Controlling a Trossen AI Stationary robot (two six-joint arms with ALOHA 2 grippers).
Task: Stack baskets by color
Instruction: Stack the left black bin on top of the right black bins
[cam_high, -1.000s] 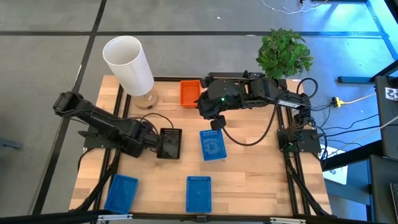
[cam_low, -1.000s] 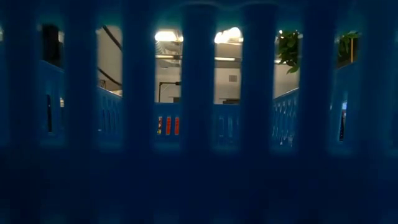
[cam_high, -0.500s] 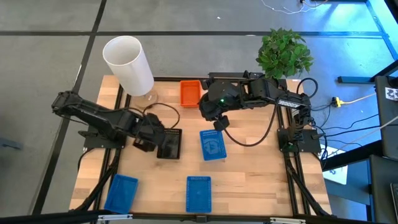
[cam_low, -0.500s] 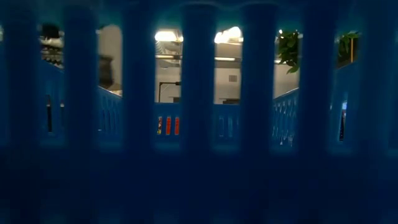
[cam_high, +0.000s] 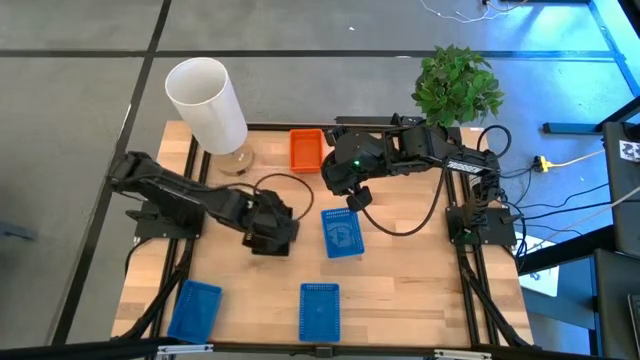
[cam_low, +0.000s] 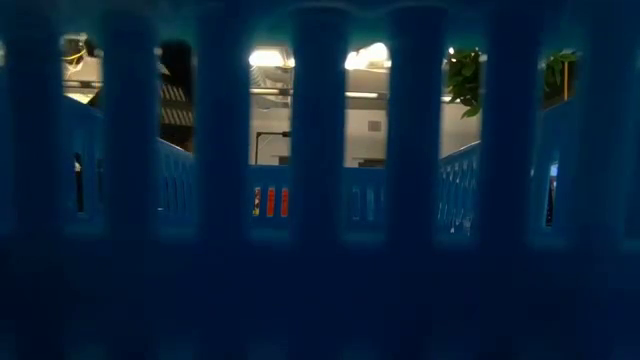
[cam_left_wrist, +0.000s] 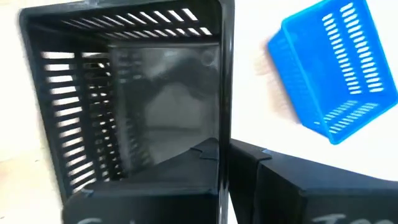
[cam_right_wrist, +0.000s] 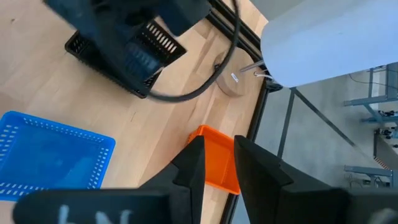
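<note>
- The left gripper holds the black basket raised above the middle of the bench.
- In the left wrist view, a long wall of the black basket runs right down into the crack between the two dark fingers. One finger is inside the basket and one is outside.
- The left jaws are pressed together, pinching that wall of the black basket.
- A blue basket lies just beside the black one, on its right in the high view. The two do not touch. The left wrist view shows this same blue basket lying apart.
- The right gripper hangs above the bench between the orange basket and that blue basket.
- The right jaws are spread a little, with a gap between them. They hold nothing. Through the gap the orange basket shows below on the bench.
- Two more blue baskets lie near the front edge of the bench: one at the left and one in the middle.
- A tall white cylinder stands at the back left corner. A green plant stands at the back right.
- The low view is filled by the blue wall of a basket close to the camera.
</note>
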